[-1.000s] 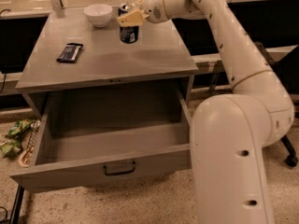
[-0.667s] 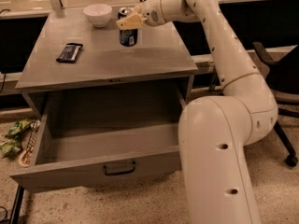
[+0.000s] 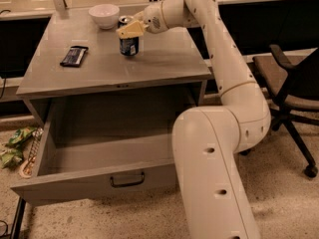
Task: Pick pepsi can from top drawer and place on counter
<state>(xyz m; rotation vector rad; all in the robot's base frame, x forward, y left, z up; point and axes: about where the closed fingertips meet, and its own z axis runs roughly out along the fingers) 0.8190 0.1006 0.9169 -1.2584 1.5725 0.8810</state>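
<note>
The pepsi can (image 3: 129, 46), dark blue with a silver top, stands upright at the back middle of the counter (image 3: 149, 66), at or just above its surface. My gripper (image 3: 127, 28) reaches in from the right and is opening around the can's upper part; a yellow finger (image 3: 131, 30) crosses in front of it. The top drawer (image 3: 65, 183) is pulled fully out below the counter, and nothing shows inside it. Its dark bar handle (image 3: 127, 179) faces the front.
A white bowl (image 3: 104, 15) stands just behind and left of the can. A flat black packet (image 3: 74, 55) lies on the counter's left side. An office chair (image 3: 289, 91) stands to the right. Green wrappers (image 3: 15, 144) lie on the floor at the left.
My gripper has moved the can a little forward and left across the counter. The bowl, the packet and the drawer have not moved.
</note>
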